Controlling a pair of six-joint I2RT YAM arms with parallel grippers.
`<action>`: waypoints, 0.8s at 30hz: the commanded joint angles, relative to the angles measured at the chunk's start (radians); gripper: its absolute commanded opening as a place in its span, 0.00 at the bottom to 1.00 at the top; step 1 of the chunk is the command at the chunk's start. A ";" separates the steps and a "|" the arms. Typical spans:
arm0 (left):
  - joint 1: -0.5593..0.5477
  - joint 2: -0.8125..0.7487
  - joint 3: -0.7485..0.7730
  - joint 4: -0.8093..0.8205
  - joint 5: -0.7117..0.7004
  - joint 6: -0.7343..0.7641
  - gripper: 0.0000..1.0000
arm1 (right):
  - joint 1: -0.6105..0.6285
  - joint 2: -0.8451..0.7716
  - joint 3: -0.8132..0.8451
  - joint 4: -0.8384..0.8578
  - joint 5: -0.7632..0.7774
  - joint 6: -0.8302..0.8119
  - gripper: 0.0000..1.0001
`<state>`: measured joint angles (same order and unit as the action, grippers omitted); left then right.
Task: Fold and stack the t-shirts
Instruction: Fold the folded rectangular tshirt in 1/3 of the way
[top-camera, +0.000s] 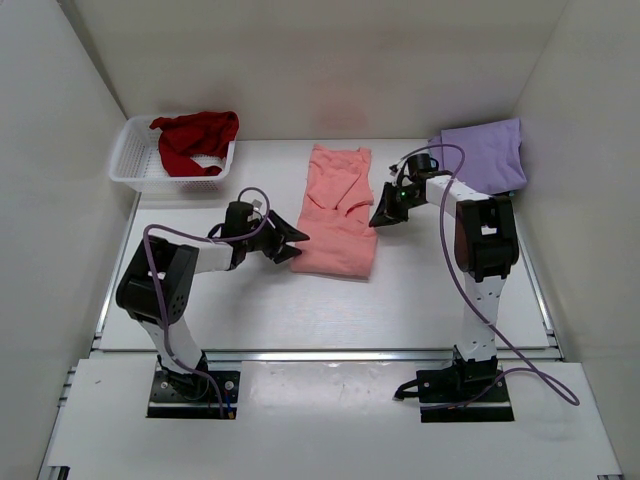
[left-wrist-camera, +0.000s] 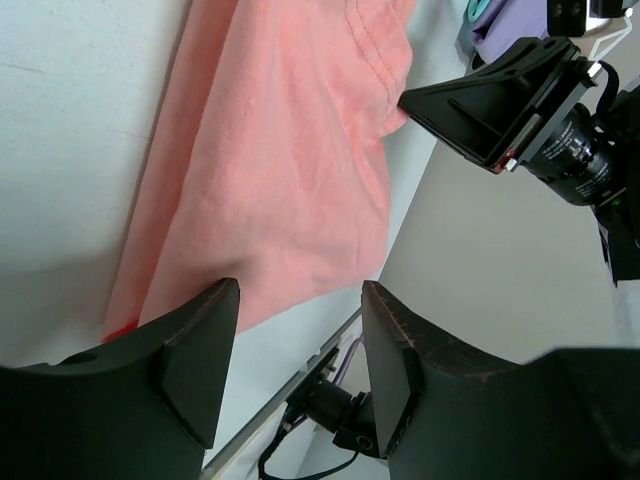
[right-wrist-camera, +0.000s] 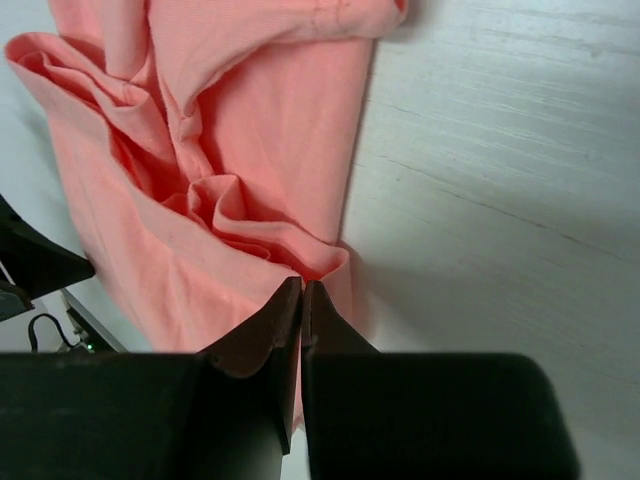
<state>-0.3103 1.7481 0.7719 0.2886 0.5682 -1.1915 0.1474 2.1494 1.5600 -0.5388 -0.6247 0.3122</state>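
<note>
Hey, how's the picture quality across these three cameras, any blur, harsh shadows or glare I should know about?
Top external view: even, soft light, no glare, only faint shadows. Left wrist view: the salmon-pink t-shirt is sharp, the open left claw dark and slightly soft. Right wrist view: the right claw is nearly black, cloth folds crisp, a soft shadow on the table.

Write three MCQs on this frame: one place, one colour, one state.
1. Where is the dark red cloth t-shirt?
A. draped over an arm
B. in the white plastic lattice basket
C. on a folded stack
2. What colour is the mid-table cloth t-shirt?
A. teal
B. white
C. salmon-pink
3. The left gripper is:
A. open
B. shut on cloth
C. out of view
B: it lies heaped in the basket.
C: salmon-pink in all three views.
A: the left wrist view shows its jaws apart.
</note>
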 joint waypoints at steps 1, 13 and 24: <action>0.002 -0.070 -0.025 0.006 0.015 0.018 0.63 | -0.002 -0.020 0.015 0.043 -0.041 0.007 0.00; -0.001 -0.111 -0.048 -0.107 -0.004 0.095 0.64 | 0.001 -0.011 0.152 0.082 -0.049 0.007 0.00; 0.011 -0.165 -0.083 -0.216 -0.065 0.231 0.66 | 0.009 0.099 0.405 -0.096 0.136 -0.015 0.30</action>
<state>-0.3077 1.6402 0.6945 0.1005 0.5312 -1.0172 0.1566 2.2406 1.9038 -0.5491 -0.5907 0.3134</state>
